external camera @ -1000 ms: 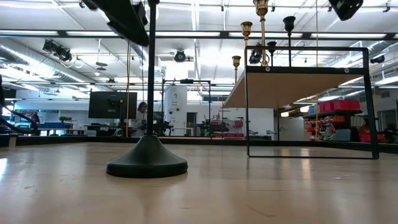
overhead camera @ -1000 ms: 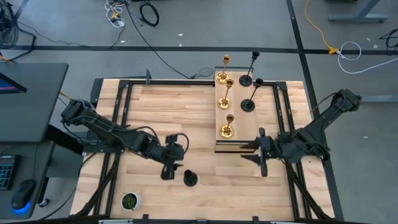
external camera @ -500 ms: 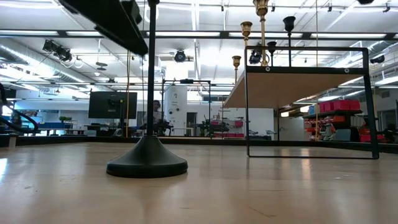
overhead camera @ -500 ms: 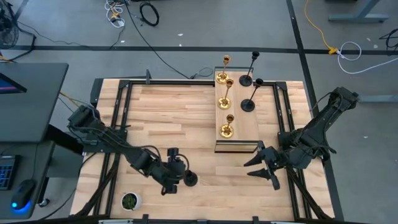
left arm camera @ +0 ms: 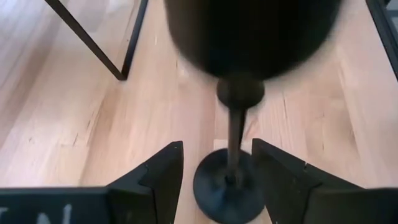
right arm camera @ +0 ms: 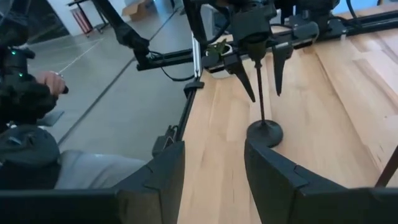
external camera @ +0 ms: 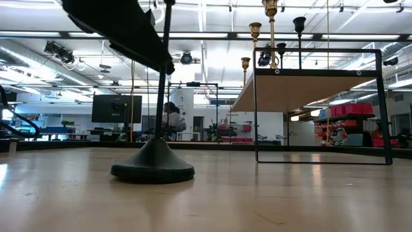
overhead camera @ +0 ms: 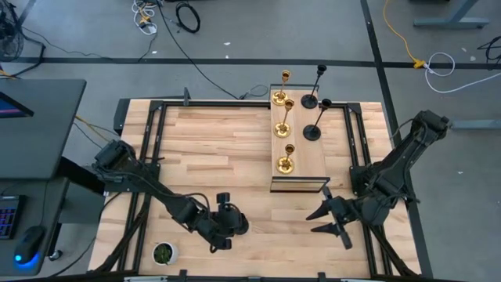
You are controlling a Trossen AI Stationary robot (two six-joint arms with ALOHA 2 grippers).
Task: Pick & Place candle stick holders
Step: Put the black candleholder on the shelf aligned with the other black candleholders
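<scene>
- Candlestick, black [overhead camera: 239,225], stands upright on the wooden table [overhead camera: 211,149] at about 6 o'clock in the overhead view; its round base [external camera: 152,169] rests flat on the boards.
- Left gripper [overhead camera: 228,228] straddles that candlestick's thin stem [left arm camera: 235,149], fingers [left arm camera: 155,180] spread wide on either side and clear of it, gripping nothing.
- Right gripper [overhead camera: 327,218] hovers at about 4 o'clock, well apart from the black candlestick, its fingers [right arm camera: 155,180] parted and empty.
- Shelf [overhead camera: 297,168], a raised wooden board on a black frame, sits at about 1 o'clock and carries three gold candlesticks [overhead camera: 284,160] in a row.
- Two more black candlesticks [overhead camera: 311,131] stand just beside the gold row, toward 2 o'clock.
- Green plant pot [overhead camera: 163,253] sits near the table's front edge at about 7 o'clock.
- Person's hand [right arm camera: 53,81] shows off the table in the right wrist view.
</scene>
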